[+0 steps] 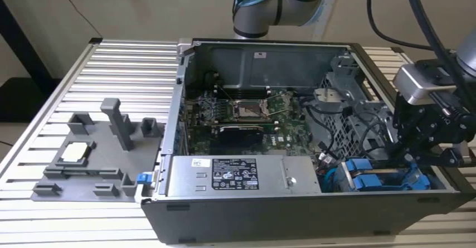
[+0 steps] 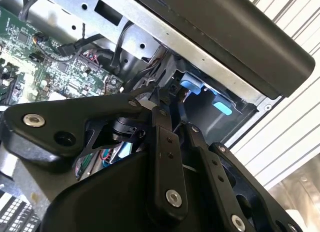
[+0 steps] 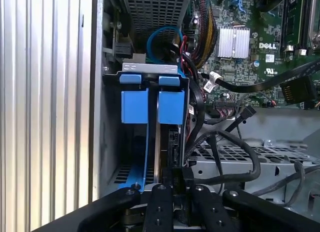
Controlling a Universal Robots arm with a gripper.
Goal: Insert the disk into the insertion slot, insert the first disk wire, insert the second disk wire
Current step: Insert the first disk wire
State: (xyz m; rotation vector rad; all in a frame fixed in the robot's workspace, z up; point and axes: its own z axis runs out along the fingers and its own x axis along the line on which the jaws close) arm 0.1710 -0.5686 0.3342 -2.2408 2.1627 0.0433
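The disk (image 3: 171, 107) stands edge-on in its blue carrier inside the insertion slot (image 3: 111, 142), beside another blue carrier (image 3: 135, 105). In the exterior view the blue carriers (image 1: 370, 179) sit at the case's front corner on that view's right. My gripper (image 3: 179, 184) hangs just behind the disk's rear edge, its fingers (image 3: 161, 204) closed around a black wire connector (image 3: 181, 175) whose cable (image 3: 235, 178) loops away over the perforated cage. In the exterior view the gripper (image 1: 425, 160) dips into the case at the same corner. The second wrist view shows the gripper (image 2: 162, 100) with its fingertips drawn together near the blue tabs (image 2: 192, 85).
The open computer case (image 1: 223, 214) lies on a slatted table (image 1: 126, 69). Its motherboard (image 1: 246, 120) and power supply (image 1: 238, 175) fill the middle. Bundled cables (image 3: 197, 117) crowd the space beside the disk. A grey fixture (image 1: 97, 153) stands on the exterior view's left.
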